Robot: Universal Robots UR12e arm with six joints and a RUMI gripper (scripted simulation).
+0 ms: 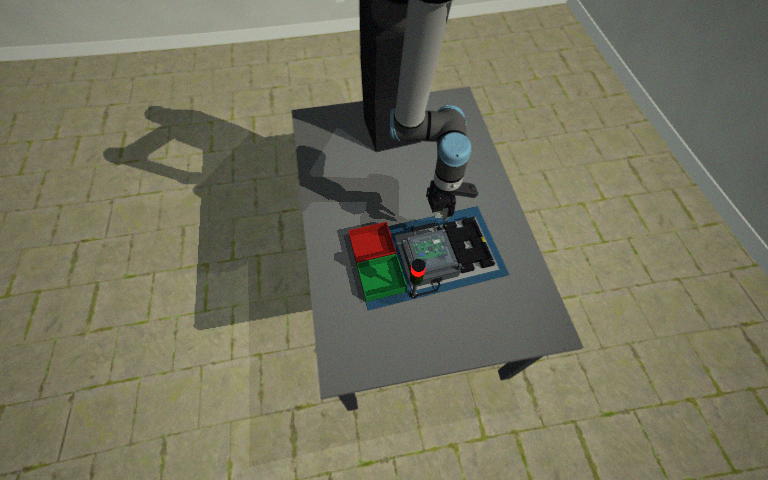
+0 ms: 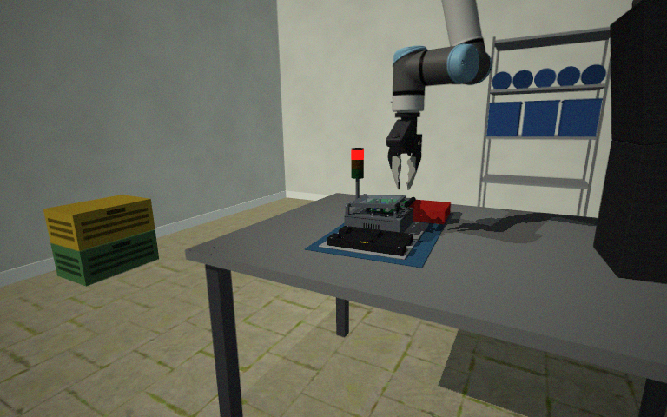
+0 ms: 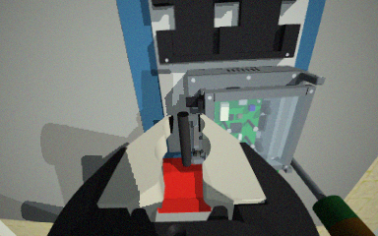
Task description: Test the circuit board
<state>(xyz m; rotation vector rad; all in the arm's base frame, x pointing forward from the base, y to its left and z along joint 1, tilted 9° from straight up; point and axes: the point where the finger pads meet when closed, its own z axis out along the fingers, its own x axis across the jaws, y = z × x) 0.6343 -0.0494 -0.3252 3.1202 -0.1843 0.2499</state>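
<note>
Board (image 1: 428, 247) (image 3: 238, 123) is lying under the tester's lid (image 1: 447, 261) (image 2: 366, 201) (image 3: 258, 92), right of the pincer (image 1: 443, 214) (image 2: 403, 187) (image 3: 185, 116) in the wrist frame. The pincer is hovering slightly parted, grasping nothing; a dark bar (image 3: 184, 138) is running lengthwise between its fingertips, probably below. The exterior view is revealing clearance and the lamp's (image 1: 417, 270) (image 2: 357, 155) (image 3: 332, 208) red glow, which wrist is missing.

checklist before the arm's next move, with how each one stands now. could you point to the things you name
- Signal light (image 1: 417, 272) (image 2: 357, 155) showing a result: ok, red
- Circuit board (image 1: 428, 247) (image 3: 238, 118) in the tester, component side up: ok
- Gripper (image 1: 444, 213) (image 2: 404, 187) (image 3: 185, 116) carrying nothing: ok, fingers parted with nothing between them
- Red bin (image 1: 370, 242) (image 2: 431, 211) (image 3: 183, 182) free to take the board: ok, nothing seen in it
- Lid open for removing the board: not ok, it lies over the board
- Both pins through the board's holes: cannot tell
</note>
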